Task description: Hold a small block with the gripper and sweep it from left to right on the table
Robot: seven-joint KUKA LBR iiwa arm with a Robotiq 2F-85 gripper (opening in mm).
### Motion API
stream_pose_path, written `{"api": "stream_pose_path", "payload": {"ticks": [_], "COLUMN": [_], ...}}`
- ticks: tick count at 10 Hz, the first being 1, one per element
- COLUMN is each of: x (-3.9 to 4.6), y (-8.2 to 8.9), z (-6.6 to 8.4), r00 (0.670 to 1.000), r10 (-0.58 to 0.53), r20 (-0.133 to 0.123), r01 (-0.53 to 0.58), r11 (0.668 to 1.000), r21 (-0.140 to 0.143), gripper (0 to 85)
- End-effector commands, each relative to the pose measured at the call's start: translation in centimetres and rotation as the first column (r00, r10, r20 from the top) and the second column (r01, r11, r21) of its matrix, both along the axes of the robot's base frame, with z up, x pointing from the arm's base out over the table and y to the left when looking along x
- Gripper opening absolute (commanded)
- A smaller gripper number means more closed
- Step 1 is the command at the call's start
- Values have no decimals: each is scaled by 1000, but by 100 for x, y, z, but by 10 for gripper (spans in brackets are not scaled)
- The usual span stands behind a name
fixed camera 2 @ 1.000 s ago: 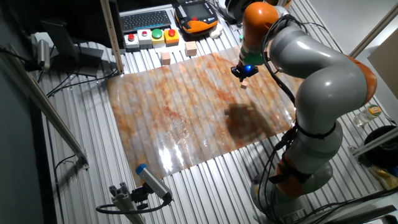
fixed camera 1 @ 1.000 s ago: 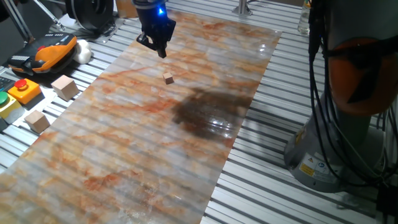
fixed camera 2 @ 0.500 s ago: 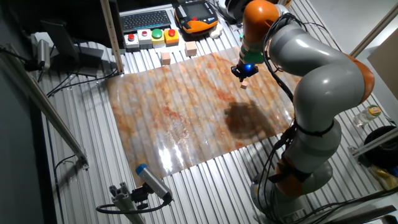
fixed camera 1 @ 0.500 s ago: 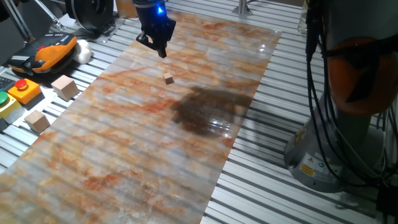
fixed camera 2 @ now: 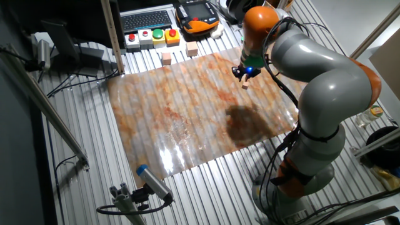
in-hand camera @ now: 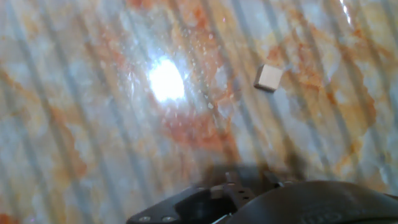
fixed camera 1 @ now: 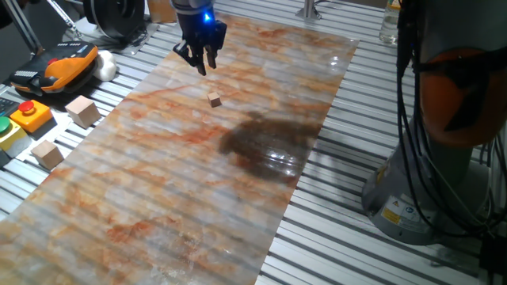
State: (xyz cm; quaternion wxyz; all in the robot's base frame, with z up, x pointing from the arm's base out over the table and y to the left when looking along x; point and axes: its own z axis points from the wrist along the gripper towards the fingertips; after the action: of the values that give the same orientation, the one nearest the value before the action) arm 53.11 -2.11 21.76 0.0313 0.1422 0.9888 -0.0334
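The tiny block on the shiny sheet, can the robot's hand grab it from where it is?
Probably yes. The small block lies alone on the sheet, and the open end effector hangs above, nothing between them.

No text, brand or number can be read in any of the views. A yellow label with a small warning-style mark (fixed camera 1: 393, 213) sits on the robot's grey base at the lower right of one fixed view, with a white label just beside it, but the print on both is too small to make out. The red, green and yellow push buttons (fixed camera 2: 152, 35) at the upper middle of the other fixed view carry no legible marking, and the keys of the keyboard (fixed camera 2: 147, 20) behind them are too small to read. The hand view shows the marbled sheet, the small block and part of the gripper, without lettering.
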Motion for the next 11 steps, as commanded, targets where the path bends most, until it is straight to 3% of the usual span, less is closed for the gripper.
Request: {"api": "stream_pose_path", "payload": {"ticks": [1,3,5,6,7,9,11], "x": [89,281,359,359,359,359,359], "y": [-241,-514,-638,-644,-644,-644,-644], "z": [-92,-215,-342,-355,-355,-355,-355], "r00": [1000,997,996,996,996,997,998], "r10": [22,69,84,89,92,58,2], "r20": [7,23,31,22,4,-46,-62], "r01": [-22,-70,-85,-89,-92,-56,0], "r11": [1000,997,996,996,995,997,999], "r21": [2,17,25,31,43,50,42], "gripper": [510,510,510,510,340,340,340]}}
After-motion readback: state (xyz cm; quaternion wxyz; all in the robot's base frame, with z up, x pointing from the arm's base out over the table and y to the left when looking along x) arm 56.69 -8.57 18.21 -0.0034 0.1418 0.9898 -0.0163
